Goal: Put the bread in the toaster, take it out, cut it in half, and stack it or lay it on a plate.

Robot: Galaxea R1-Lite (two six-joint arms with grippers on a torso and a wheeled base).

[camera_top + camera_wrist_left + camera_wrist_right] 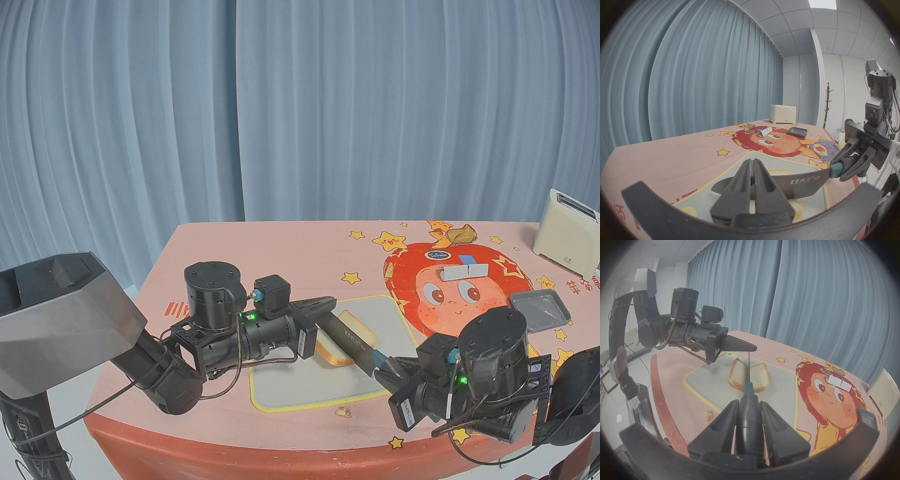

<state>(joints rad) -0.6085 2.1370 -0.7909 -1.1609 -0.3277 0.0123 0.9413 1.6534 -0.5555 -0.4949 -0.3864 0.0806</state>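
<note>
A slice of bread lies on the grey cutting board, split into two pieces. My right gripper is shut on the teal handle of a knife. The blade stands on edge in the gap between the two pieces. My left gripper is shut, empty, and rests on top of the blade's spine, near its tip. The cream toaster stands at the far right of the table.
A dark grey tray lies right of the cartoon face on the tablecloth. A bread crumb sits off the board near the front table edge. A small white and blue item lies on the face print.
</note>
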